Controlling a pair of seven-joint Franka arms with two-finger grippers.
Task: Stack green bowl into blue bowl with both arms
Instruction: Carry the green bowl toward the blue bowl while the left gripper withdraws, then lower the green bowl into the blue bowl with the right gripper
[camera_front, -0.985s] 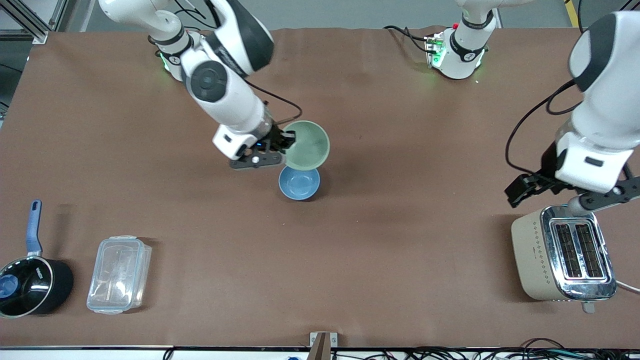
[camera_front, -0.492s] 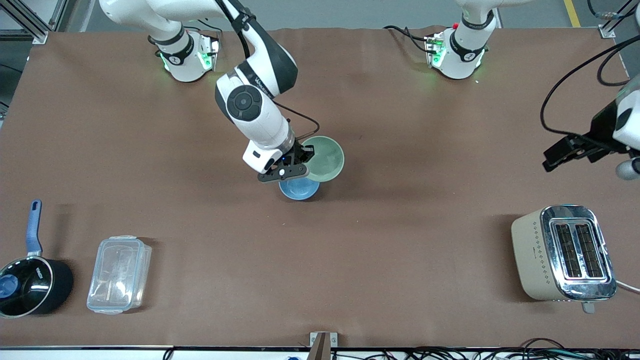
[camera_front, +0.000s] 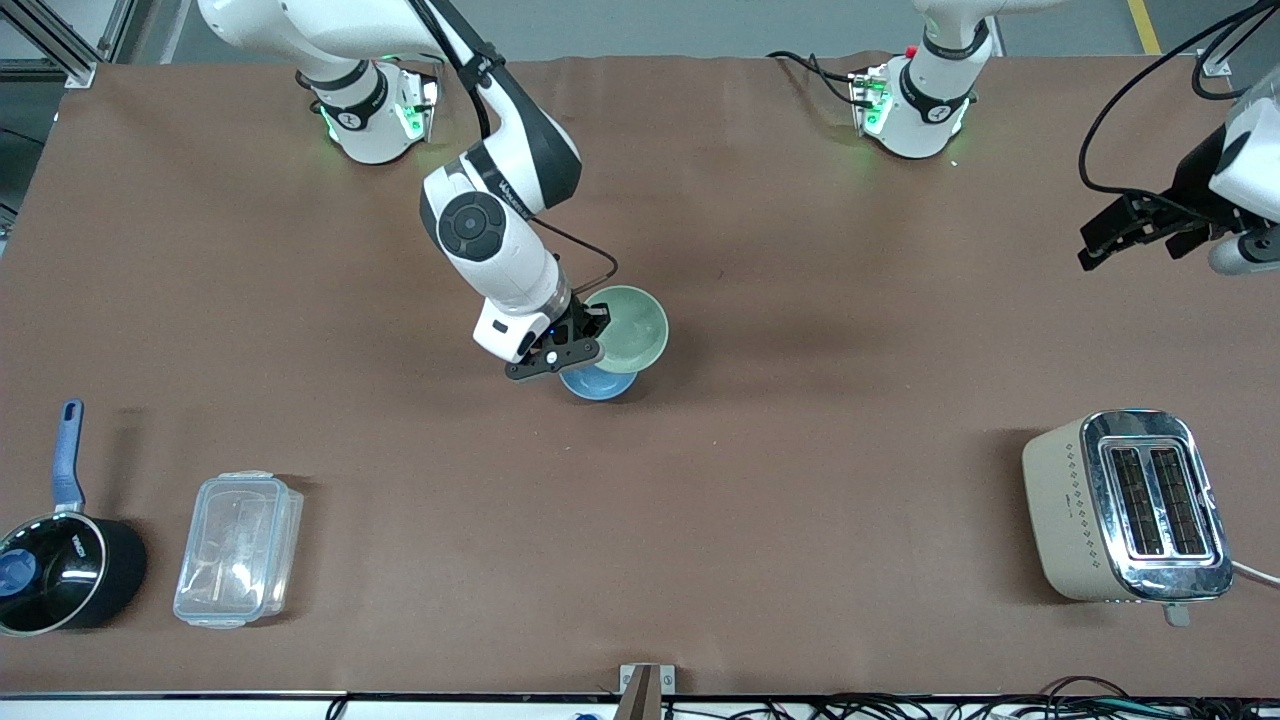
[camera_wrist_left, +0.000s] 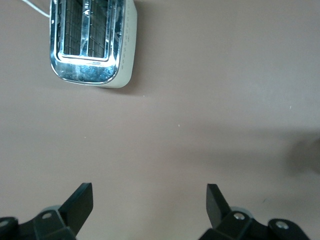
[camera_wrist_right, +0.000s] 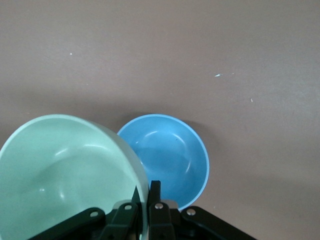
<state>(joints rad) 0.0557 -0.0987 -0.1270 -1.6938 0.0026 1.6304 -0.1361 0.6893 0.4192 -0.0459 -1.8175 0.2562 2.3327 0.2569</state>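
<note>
Front view, brown table (camera_front: 800, 480), apparently matte.

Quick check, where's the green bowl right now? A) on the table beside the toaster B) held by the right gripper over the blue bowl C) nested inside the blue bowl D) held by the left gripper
B: the right gripper is shut on the rim of the green bowl, which hangs above the blue bowl and covers part of it in the front view; the right wrist view shows the blue bowl on the table with nothing in it.
</note>
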